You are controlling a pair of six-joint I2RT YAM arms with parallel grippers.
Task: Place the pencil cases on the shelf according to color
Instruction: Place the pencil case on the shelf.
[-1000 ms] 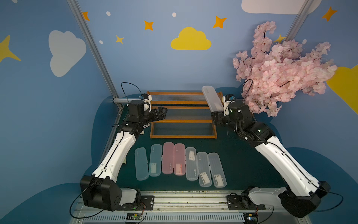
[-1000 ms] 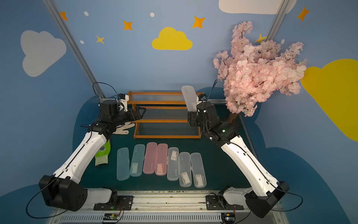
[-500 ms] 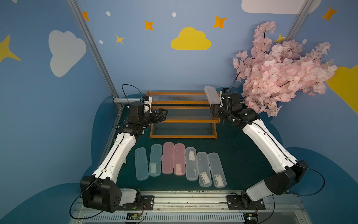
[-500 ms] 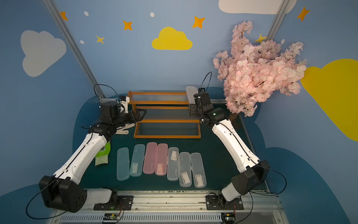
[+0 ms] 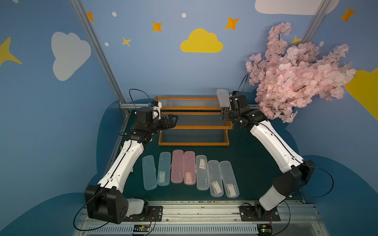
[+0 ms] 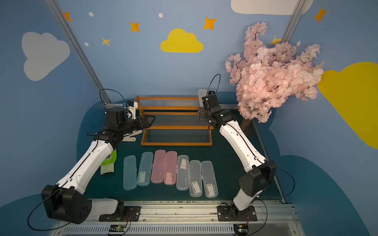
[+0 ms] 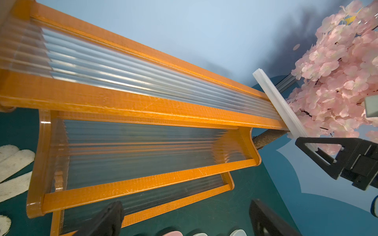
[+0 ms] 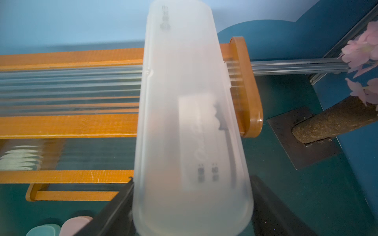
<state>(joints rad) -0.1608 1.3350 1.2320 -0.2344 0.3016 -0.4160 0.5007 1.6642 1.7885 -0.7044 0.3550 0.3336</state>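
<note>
The shelf [image 5: 193, 127] [image 6: 176, 127] [image 7: 143, 108] [image 8: 67, 125] stands at the back of the mat with all three tiers bare. My right gripper [image 5: 225, 114] [image 6: 201, 114] [image 8: 192, 190] is shut on a frosted white pencil case [image 5: 222, 97] [image 6: 201, 94] [image 7: 280, 104] [image 8: 188, 122]. The case tilts upward across the right end of the top tier; whether it touches the shelf I cannot tell. My left gripper [image 5: 173, 120] [image 6: 151, 119] [image 7: 185, 206] is open and empty by the left end of the middle tier. In front of the shelf lie two light blue cases [image 5: 149, 172], two pink [image 5: 177, 166] and three frosted white [image 5: 215, 177].
A pink blossom tree [image 5: 296, 77] overhangs the right rear corner, its trunk and base plate [image 8: 327, 122] just right of the shelf. A white glove [image 6: 128, 135] [image 7: 14, 163] and a green one [image 6: 109, 163] lie left of the shelf. A metal rail [image 5: 194, 210] borders the front.
My right arm has stretched out toward the back, still holding the white case up over the top tier's right end. The left gripper has edged slightly right.
</note>
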